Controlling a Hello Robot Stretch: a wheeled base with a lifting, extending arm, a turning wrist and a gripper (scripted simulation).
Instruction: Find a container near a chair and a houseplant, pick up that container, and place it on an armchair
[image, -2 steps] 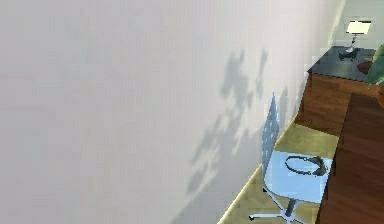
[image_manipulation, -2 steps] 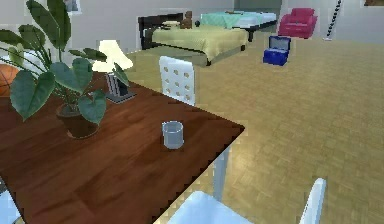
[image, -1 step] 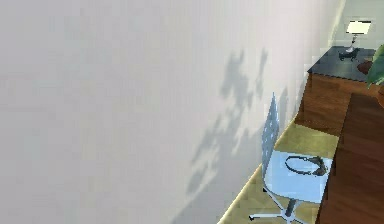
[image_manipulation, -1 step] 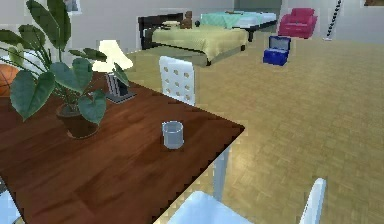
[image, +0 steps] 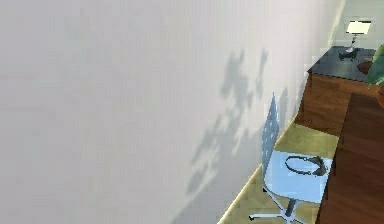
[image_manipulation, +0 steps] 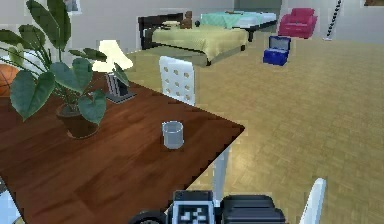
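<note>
**Grey container on the wooden table, close to plant and chair**

In the arm side view, a wooden table (image_manipulation: 60, 170) takes up the near left. A small grey container (image_manipulation: 173, 134) stands upright on it toward the right-hand end, apart from the other things on the tabletop. To its left, a houseplant (image_manipulation: 48, 60) with broad green leaves sits in a brown pot. Just right of the plant, farther back, is a lamp (image_manipulation: 112, 62) with a pale shade. A white chair (image_manipulation: 178, 78) stands at the table's far edge, just beyond the container.

Far across the tan floor are a bed (image_manipulation: 200, 38), a blue box (image_manipulation: 277, 48) and, at the far right, a pink armchair (image_manipulation: 298, 22).

The gripper (image_manipulation: 152, 217) shows as a dark body at the bottom edge. Its far end is cut off, so I cannot tell how the jaws stand or whether it holds anything.

In the forward view, a pale wall (image: 120, 100) runs along the left. On the right, a light swivel chair (image: 290, 172) stands beside a brown desk (image: 355, 160).
</note>
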